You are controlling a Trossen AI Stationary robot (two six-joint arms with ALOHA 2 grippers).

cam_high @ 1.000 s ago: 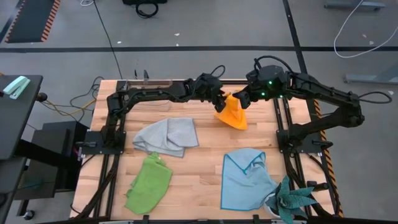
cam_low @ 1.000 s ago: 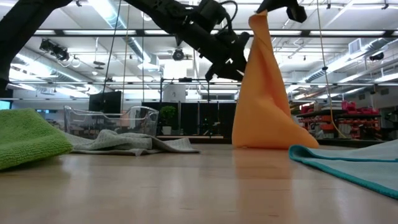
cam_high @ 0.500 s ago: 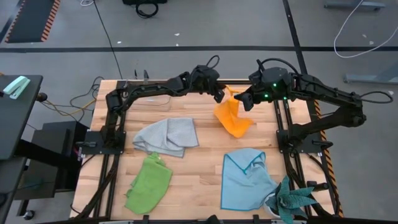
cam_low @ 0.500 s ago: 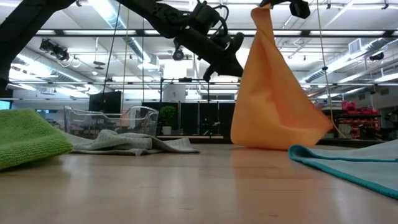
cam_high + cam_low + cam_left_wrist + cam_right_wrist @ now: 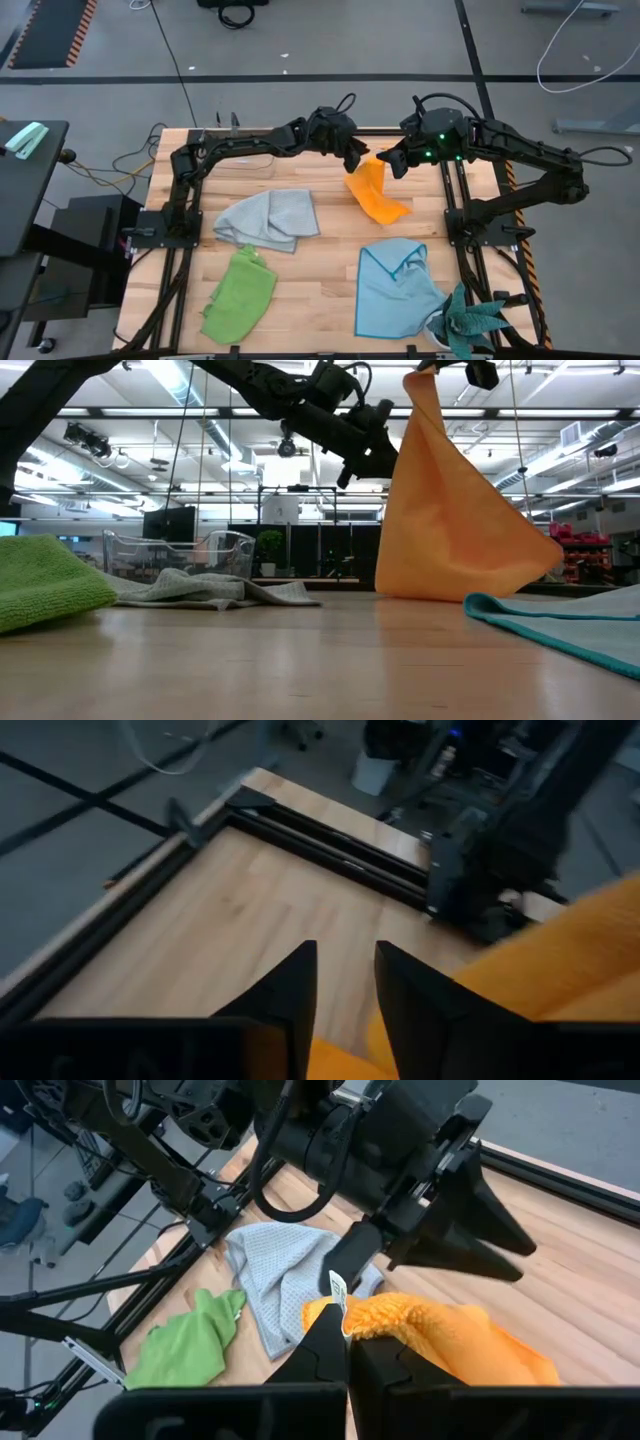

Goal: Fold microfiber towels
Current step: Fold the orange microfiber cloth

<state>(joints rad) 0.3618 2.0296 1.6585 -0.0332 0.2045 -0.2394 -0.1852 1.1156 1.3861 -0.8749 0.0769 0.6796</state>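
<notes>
Spread wider than a moment ago, the orange-yellow microfiber towel (image 5: pixel 377 194) hangs over the wooden worktop (image 5: pixel 330 255)'s far side from the pinched-shut right tool (image 5: pixel 392 166), while the left tool (image 5: pixel 352 162), fingers narrowly apart, opens near its free edge for the first fold.

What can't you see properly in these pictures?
- Whether the left gripper really pinches the orange towel: in the high view it is too small, in the left wrist view the fingers cover the spot.
- The plant: the high view's bottom edge cuts it off.
- The blue towel: the low view's right edge cuts it off.
- The green towel: the low view's left edge cuts it off.
</notes>
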